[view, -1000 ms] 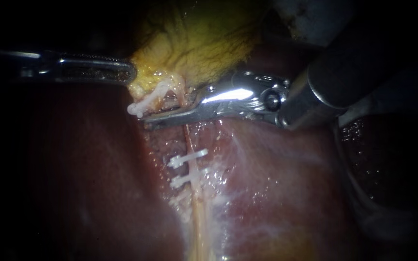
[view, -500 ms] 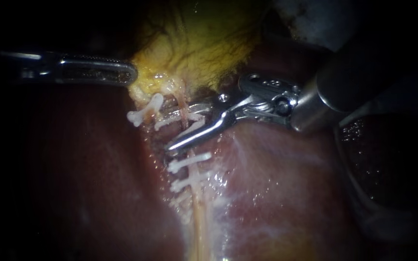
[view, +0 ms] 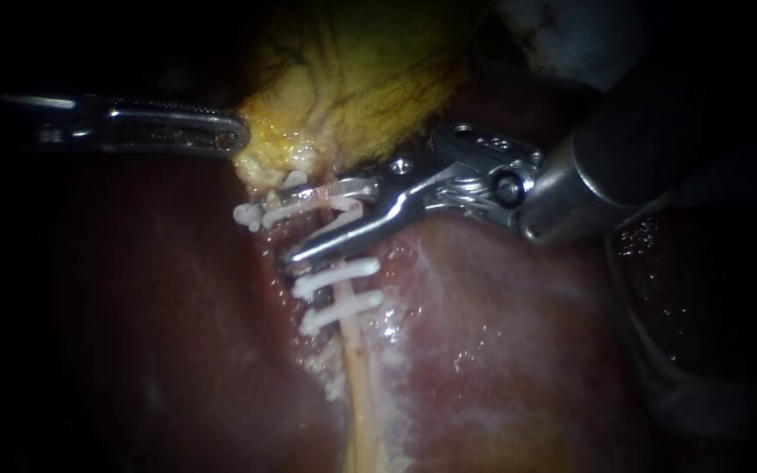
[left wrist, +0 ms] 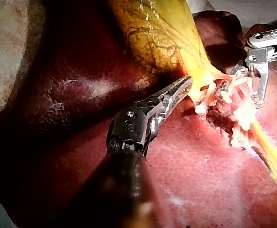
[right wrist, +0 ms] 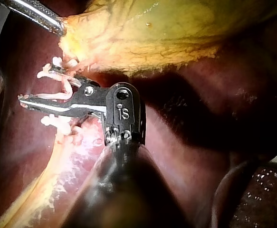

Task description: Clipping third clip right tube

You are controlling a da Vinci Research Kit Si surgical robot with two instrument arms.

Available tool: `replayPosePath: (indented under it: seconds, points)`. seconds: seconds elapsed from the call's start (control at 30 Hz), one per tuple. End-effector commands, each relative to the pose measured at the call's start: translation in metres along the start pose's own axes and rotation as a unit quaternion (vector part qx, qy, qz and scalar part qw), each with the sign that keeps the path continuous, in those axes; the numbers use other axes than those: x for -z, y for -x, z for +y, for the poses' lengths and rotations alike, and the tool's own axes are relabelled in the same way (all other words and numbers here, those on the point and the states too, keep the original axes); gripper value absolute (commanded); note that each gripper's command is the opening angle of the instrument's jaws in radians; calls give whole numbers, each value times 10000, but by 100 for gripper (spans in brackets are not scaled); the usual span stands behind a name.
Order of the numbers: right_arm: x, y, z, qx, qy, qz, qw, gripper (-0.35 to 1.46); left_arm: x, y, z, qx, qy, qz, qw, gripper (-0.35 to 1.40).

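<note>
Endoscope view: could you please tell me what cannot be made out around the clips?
Clip between the right instrument's open jaws: endoscope view, upper jaw overlaps it, closure unclear.
Tube there: endoscope view, partly hidden by the lower jaw.
Left instrument's bite on the gallbladder: endoscope view, partly hidden.

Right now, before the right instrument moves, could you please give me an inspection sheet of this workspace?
Surface: liver, dark red and wet; yellow gallbladder above it.
Job's things: tube runs down from the gallbladder. Lowest clip and second clip cross it below the right instrument. Upper clip lies between that instrument's jaws. Side clip sits beside the gallbladder's edge.
Clutter: nothing seen.
Instruments: left instrument, jaws shut on the gallbladder's edge. Right instrument, jaws open, astride the tube.
Cables: nothing seen.
Surroundings: pale, stained surface around the liver.
</note>
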State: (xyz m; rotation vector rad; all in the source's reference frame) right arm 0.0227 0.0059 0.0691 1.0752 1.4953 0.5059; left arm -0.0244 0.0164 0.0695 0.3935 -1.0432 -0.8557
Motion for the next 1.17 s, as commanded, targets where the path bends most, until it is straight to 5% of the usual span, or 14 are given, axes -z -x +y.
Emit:
replayPosePath:
  seconds: [0.03,0.43,0.5,0.6,1.17]
  points:
    - [1,1,1,-1,25,18,10000,44,0,0,0,0,-1,0,10000,-35]
    - [12,-2,15,-566,393,142,9975,-12,1,0,0,0,-2,1,10000,-35]
    - [12,-1,16,-565,399,144,9975,-35,1,0,0,0,-2,1,10000,-35]
    - [13,-1,20,-856,446,118,9953,-35,1,0,0,0,-2,1,10000,-35]
    - [12,9,20,-876,351,19,9955,-35,1,0,0,30,-4,2,10000,-35]
